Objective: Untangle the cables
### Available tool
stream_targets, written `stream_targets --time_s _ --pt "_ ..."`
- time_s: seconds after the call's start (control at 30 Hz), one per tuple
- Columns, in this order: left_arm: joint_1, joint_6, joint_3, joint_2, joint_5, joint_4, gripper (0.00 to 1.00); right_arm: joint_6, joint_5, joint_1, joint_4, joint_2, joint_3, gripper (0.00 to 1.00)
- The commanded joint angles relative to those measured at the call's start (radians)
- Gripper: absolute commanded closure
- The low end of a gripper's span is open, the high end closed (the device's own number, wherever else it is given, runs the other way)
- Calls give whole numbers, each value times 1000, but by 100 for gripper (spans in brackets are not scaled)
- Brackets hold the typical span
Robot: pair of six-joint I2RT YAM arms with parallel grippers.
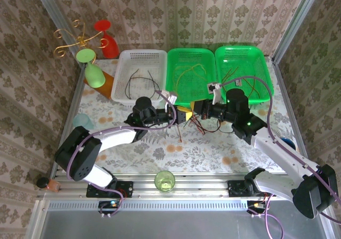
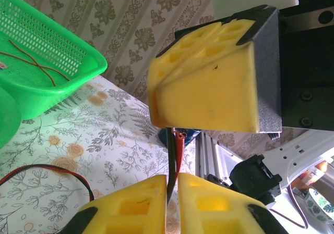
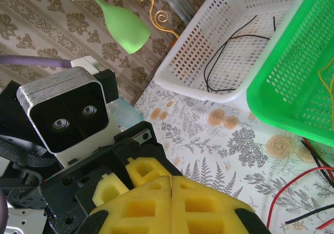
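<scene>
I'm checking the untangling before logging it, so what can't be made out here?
Top view: how the wires cross: too small, under the left gripper.
Right wrist view: whether the right gripper holds a wire: its pads meet and run off the bottom edge.
Left wrist view: where the pinched wire ends, behind the right gripper's finger.

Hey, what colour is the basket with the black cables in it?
The basket is white, clearest in the top external view.

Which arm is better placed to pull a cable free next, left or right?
Left, probably: the left gripper is part open around thin red and black cables, ready to draw them away. The right gripper is shut, red and black cables hanging from between its fingers.
</scene>
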Motion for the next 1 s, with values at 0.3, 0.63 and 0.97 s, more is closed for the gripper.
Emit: stream_targets --time_s 0.3,0.63,0.97 --pt "-10 0 26 7 18 38 83 23 -41 -7 24 -19 34 100" --pt "-9 4 34 6 11 19 94 22 -43 -12 21 -22 34 100" --pt "-3 5 27 -7 -7 6 100 3 -37 -28 -32 -41 41 76"
